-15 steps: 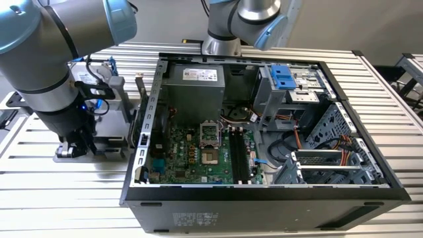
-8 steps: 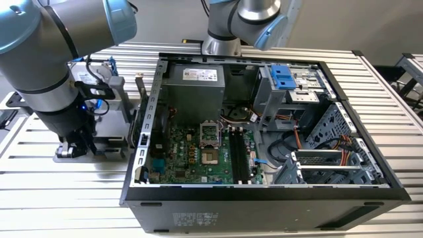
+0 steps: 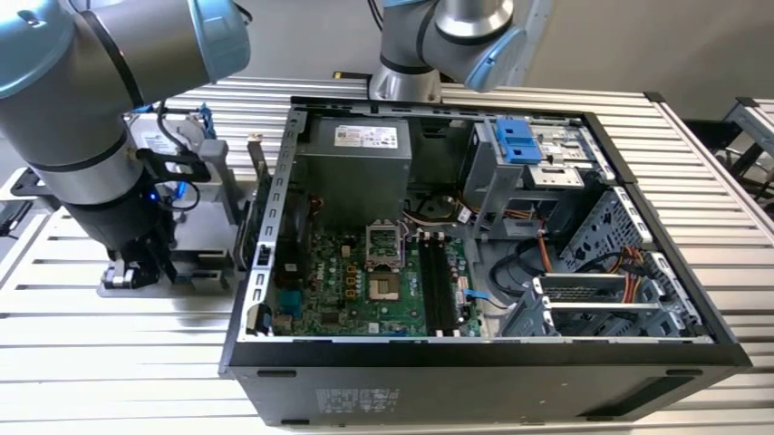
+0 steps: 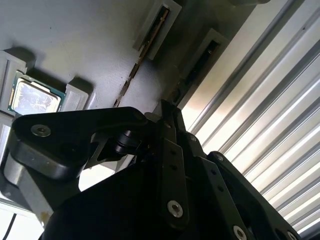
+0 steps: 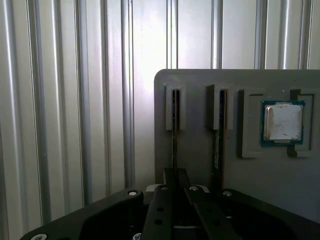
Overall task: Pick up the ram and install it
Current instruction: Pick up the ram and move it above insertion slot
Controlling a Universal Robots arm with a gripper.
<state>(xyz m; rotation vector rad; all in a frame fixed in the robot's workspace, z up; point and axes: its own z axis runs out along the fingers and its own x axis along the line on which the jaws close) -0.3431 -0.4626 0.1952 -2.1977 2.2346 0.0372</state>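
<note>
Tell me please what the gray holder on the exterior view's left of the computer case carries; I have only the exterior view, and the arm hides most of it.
Observer: In the first wrist view, two thin strips stand on edge in slots of the holder plate: the ram and a second strip.
Operator: Anything else there?
Observer: A square silver processor chip lies in a recess beside them.
Operator: Where is the gripper?
Observer: The gripper is in line with the ram, the strip farther from the chip.
</note>
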